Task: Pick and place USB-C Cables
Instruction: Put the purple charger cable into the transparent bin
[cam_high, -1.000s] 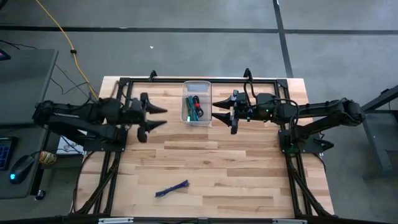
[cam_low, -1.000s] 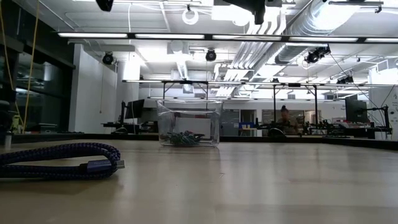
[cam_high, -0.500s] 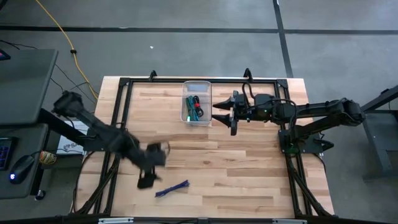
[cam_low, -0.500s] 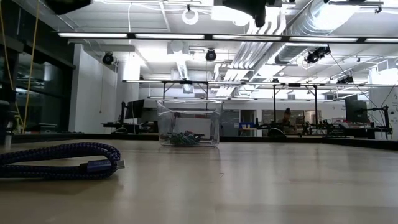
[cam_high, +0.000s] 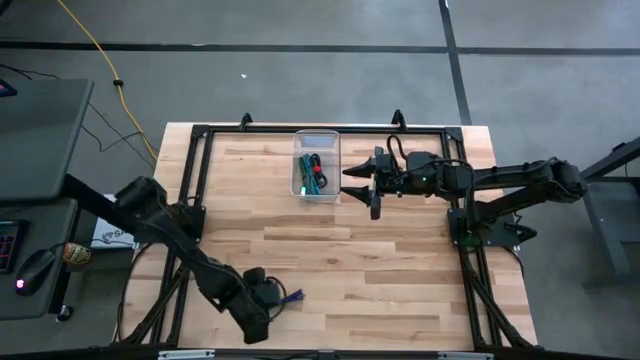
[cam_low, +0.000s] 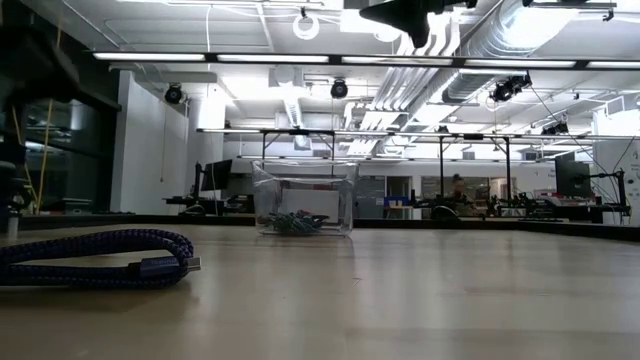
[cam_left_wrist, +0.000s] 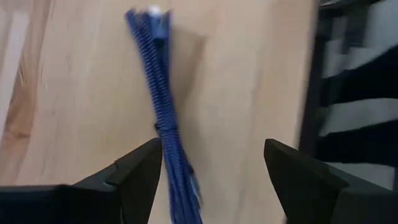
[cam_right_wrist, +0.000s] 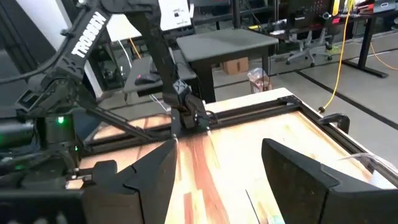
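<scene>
Low in the left half of the high view, we see our left gripper (cam_high: 268, 296) at the near edge of the pale wooden table (cam_high: 400, 270), directly over the braided purple USB-C cable bundle (cam_high: 290, 297), of which only a short end shows past the arm. In the left wrist view its two dark fingers (cam_left_wrist: 134, 177) are spread wide, with the purple bundle (cam_left_wrist: 163, 112) lying straight on the wood and running down between them, close against one finger; we cannot tell whether that finger touches it. Nothing is pinched.

In the low view the same purple bundle (cam_low: 100, 258) lies flat at the left of the frame, a metal plug pointing right.

Near the top centre of the high view stands the clear rectangular plastic bin (cam_high: 317, 190), holding a green cable bundle (cam_high: 303, 172) and a red-and-black one (cam_high: 317, 178). Just to its right, our right gripper (cam_high: 365, 186) hangs with its fingers apart, gripping nothing; the right wrist view shows its fingers (cam_right_wrist: 152, 174) spread wide too.
</scene>
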